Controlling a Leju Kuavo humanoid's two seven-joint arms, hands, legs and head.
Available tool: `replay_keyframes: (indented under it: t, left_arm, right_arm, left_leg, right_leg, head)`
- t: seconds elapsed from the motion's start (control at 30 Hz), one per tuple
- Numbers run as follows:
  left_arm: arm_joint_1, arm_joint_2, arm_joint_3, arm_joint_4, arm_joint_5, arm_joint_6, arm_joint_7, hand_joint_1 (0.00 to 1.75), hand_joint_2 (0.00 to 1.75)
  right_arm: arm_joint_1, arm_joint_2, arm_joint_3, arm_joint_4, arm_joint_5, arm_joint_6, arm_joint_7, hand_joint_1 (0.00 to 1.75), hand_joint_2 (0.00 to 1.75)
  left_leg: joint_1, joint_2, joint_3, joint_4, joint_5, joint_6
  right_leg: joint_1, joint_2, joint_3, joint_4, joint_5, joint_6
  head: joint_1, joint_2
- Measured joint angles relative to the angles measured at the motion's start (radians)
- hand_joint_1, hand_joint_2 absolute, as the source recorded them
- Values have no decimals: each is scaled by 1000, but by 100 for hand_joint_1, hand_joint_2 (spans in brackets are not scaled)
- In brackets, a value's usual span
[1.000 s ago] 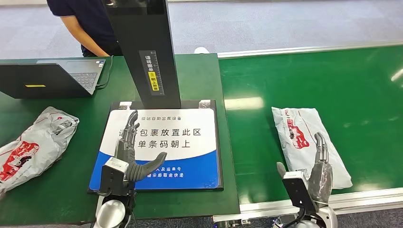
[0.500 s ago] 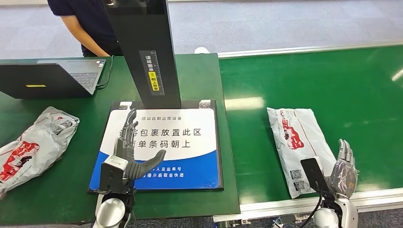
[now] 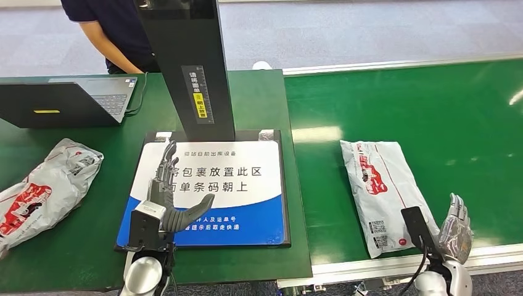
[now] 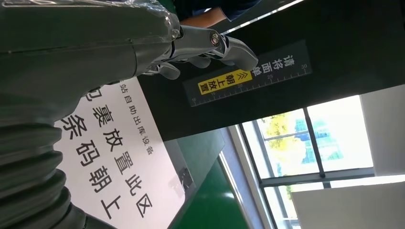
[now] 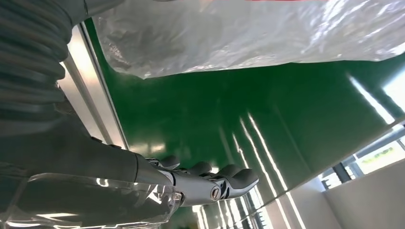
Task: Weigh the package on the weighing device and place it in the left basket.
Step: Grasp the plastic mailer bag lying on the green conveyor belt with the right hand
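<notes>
A white plastic package (image 3: pixel 380 188) with red print lies flat on the green conveyor belt (image 3: pixel 444 117); its clear-white edge also shows in the right wrist view (image 5: pixel 239 33). My right hand (image 3: pixel 455 229) hovers open at the belt's near edge, just right of the package and not touching it. The weighing device's white-and-blue plate (image 3: pixel 237 185) sits on the green table, under a black column (image 3: pixel 188 68). My left hand (image 3: pixel 169 200) is open above the plate's left part, fingers stretched forward, thumb out, holding nothing.
A second white package (image 3: pixel 43 188) lies at the table's left edge. An open laptop (image 3: pixel 68 102) stands at the back left, with a person (image 3: pixel 117 31) behind it. A metal rail (image 3: pixel 382 265) borders the belt's near side.
My right hand has swung from on top of the package to its right, at the belt's near edge. The package has drifted left along the belt. The left hand is still.
</notes>
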Motion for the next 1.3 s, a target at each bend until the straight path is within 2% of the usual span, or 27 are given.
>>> replay_keyframes:
  t: [0.23, 0.9, 1.13, 1.2, 1.3]
  left_arm:
    - [-1, 0, 1, 0, -1, -5, 0, 0, 175]
    - [-2, 0, 2, 0, -3, -7, 0, 0, 175]
    - [-6, 0, 0, 0, -3, -11, 2, 0, 175]
    - [-9, 0, -1, 0, -3, -12, 2, 0, 175]
    - [-10, 0, 0, 1, -4, -12, -2, 0, 175]
  right_arm:
    - [-18, -23, -20, 96, 15, -16, 0, 0, 175]
    - [-44, -31, -36, 201, 25, -16, 2, 0, 175]
    - [-82, -35, -25, 286, 162, 20, 78, 0, 175]
    - [-83, -33, -9, 289, 133, 54, 43, 0, 175]
    - [-18, -5, 59, 150, -23, 188, -100, 0, 175]
  left_leg:
    - [0, 0, 0, 0, 0, 0]
    - [0, 0, 0, 0, 0, 0]
    - [0, 1, 5, 0, -1, 1]
    - [1, 1, 8, 0, -2, 3]
    - [0, 1, 7, 0, -2, 5]
  right_leg:
    - [0, 0, 0, 0, 0, 0]
    - [0, 0, 0, 0, 0, 0]
    - [1, 0, 5, -2, -1, 1]
    - [1, 0, 9, -3, -1, 2]
    - [0, 0, 11, -3, -1, 3]
  head:
    - [0, 0]
    - [0, 0]
    - [0, 0]
    - [0, 0]
    - [1, 0]
